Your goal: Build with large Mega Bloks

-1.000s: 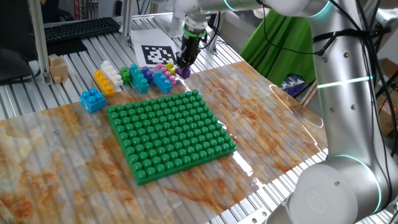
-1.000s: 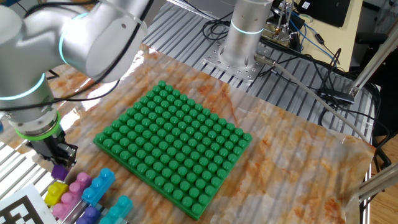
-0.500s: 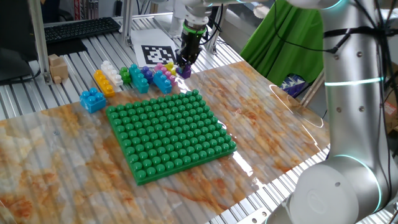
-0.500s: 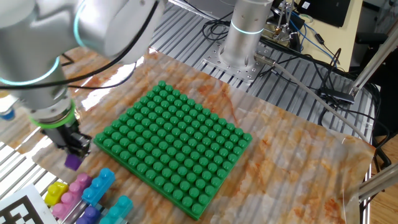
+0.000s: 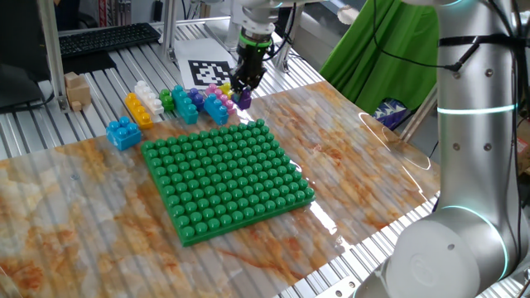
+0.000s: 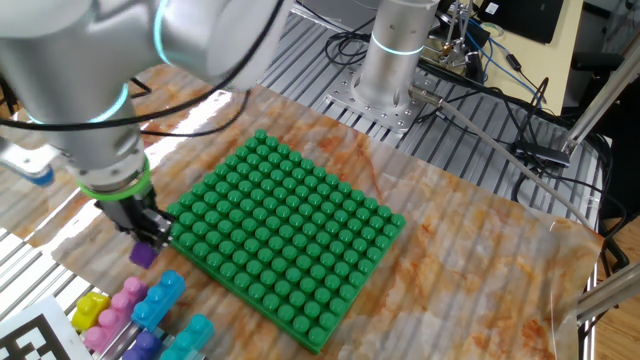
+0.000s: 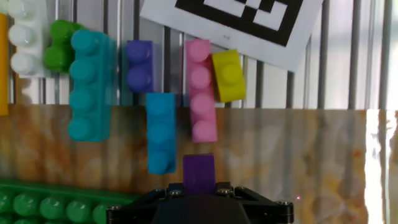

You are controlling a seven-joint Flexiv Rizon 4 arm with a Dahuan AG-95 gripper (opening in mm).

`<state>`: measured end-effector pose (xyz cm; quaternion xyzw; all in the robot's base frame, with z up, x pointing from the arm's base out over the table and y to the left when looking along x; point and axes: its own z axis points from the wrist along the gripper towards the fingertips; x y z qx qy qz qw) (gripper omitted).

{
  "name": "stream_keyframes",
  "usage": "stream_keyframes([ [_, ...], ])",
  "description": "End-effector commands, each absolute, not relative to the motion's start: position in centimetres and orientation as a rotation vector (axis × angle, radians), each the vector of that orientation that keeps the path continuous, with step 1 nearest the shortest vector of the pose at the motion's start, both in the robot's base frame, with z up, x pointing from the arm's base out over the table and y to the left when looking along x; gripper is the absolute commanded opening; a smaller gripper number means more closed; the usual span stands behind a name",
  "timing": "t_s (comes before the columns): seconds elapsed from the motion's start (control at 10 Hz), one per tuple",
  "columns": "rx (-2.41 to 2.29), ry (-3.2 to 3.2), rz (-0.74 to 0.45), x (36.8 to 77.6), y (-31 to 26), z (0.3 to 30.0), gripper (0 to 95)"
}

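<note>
My gripper is shut on a small purple Mega Blok and holds it above the table, just beyond the far corner of the green baseplate. Loose Mega Bloks lie in a cluster behind it: a pink one, a yellow one, two light blue ones, a purple one, a green one and a white one. A blue block and an orange-yellow one lie at the left.
A printed black-and-white marker sheet lies behind the blocks. A small wooden block sits far left. A green cloth hangs at the right. The robot base and cables stand beyond the mat.
The gripper has lifted the purple block away from the cluster and carried it toward the baseplate's corner.
</note>
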<state>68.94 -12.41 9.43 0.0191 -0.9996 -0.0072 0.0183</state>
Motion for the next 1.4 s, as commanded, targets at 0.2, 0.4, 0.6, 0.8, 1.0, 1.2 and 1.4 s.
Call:
stream_keyframes([
  [0.2, -0.046, -3.059, -0.117, 67.19, -11.04, 10.35, 0.0],
  [0.4, -0.069, -3.06, -0.107, 66.83, -10.67, 10.38, 0.0],
  [0.6, -0.105, -3.064, -0.11, 66.83, -10.67, 10.38, 0.0],
  [0.8, -0.139, -3.091, -0.095, 66.83, -10.67, 10.38, 0.0],
  [1.0, -0.117, -3.089, -0.095, 66.83, -10.67, 10.38, 0.0],
  [1.2, -0.088, -3.094, -0.076, 66.83, -10.67, 10.38, 0.0],
  [1.4, -0.076, -3.09, -0.061, 66.83, -10.67, 10.38, 0.0],
])
